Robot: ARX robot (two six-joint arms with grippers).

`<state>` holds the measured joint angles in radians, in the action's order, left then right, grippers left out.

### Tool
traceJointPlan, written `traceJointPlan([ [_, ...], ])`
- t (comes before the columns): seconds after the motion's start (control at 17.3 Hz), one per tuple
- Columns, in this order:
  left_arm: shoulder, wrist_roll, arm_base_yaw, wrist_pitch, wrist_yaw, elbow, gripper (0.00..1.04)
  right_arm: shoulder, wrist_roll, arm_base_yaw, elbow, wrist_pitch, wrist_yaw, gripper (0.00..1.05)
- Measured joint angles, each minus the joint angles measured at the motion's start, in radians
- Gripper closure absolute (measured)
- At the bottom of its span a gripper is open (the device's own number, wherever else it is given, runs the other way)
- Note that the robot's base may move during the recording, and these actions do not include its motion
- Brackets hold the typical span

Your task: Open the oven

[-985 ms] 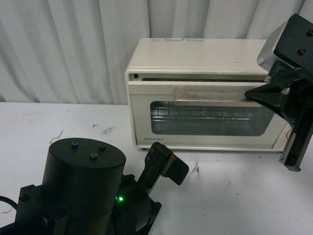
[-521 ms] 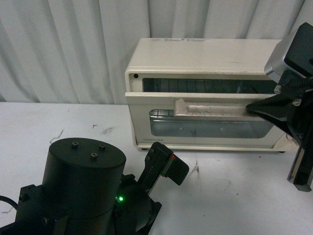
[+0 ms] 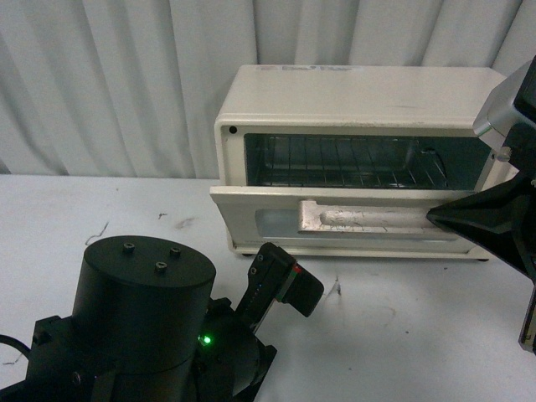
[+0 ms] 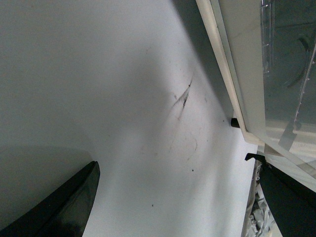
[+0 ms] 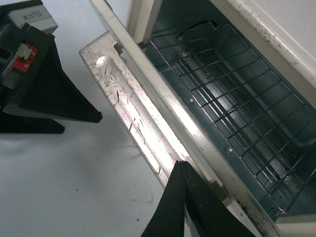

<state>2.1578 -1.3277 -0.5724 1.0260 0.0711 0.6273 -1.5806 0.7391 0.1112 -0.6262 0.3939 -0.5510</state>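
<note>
The cream-white oven stands at the back of the table. Its glass door hangs partway down, and the wire rack shows inside. The tip of my right gripper is shut and lies against the right end of the silver bar handle. In the right wrist view the shut gripper touches the handle beside the rack. My left gripper is open over bare table with nothing between its fingers. The oven's lower edge lies close to one finger.
The left arm's big black base fills the front left of the white table. A pale pleated curtain hangs behind the oven. A dark scratch mark shows on the table near the oven's foot.
The oven door has swung down from almost shut to partly open, uncovering the rack. My right gripper has moved down and toward me along with the handle. The left arm has stayed still.
</note>
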Motion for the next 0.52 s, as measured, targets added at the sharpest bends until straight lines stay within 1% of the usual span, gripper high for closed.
traceJointPlan([
  [0.52,0.000,0.002,0.000,-0.003,0.000,0.000,0.07,0.159,-0.112,0.000,0.016,-0.039,-0.062,1.03],
])
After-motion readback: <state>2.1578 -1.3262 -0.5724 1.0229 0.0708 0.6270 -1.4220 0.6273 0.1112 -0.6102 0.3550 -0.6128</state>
